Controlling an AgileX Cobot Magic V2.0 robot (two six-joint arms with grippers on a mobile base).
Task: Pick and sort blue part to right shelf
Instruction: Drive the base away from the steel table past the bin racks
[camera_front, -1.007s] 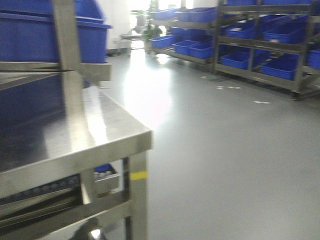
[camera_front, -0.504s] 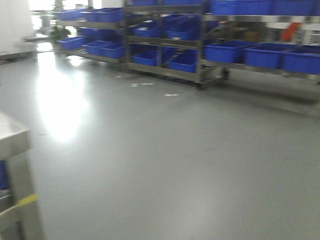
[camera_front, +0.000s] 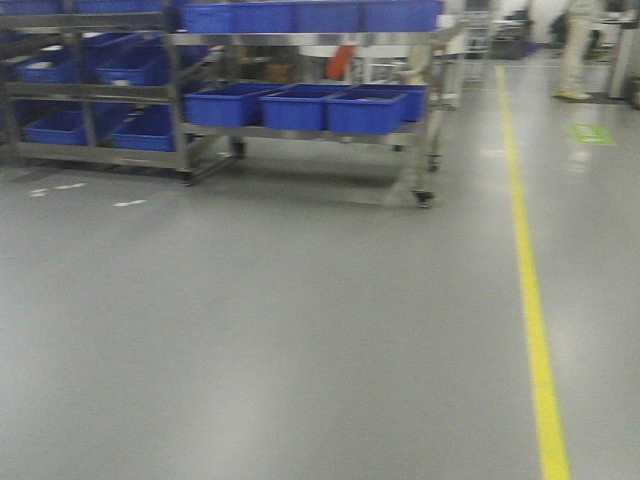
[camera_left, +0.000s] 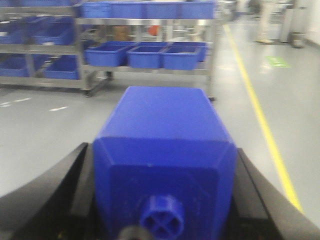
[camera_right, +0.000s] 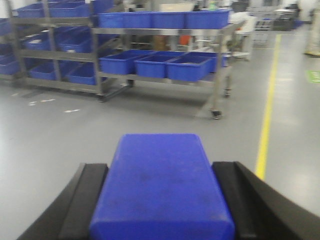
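In the right wrist view my right gripper (camera_right: 160, 167) is shut on the blue part (camera_right: 160, 195), a flat-sided dark-blue block; its cap end is hidden. My left gripper (camera_left: 161, 150) is shut on another blue block (camera_left: 160, 125) with bevelled corners and a small round knob (camera_left: 162, 217) facing the camera. The right shelf (camera_front: 300, 133), a steel rack on castors with open blue bins (camera_front: 365, 110), stands ahead across the grey floor, also seen as the shelf (camera_left: 145, 71) and the shelf (camera_right: 165, 80). Neither gripper shows in the front view.
A second steel rack (camera_front: 90, 95) with blue bins stands left of the shelf. A yellow floor line (camera_front: 530, 300) runs away on the right. A person (camera_front: 577, 50) stands far back right, near a green floor mark (camera_front: 592, 133).
The front view has swung to the right: the steel table at the left has left the frame, and the racks with blue bins now stand ahead with the yellow line.
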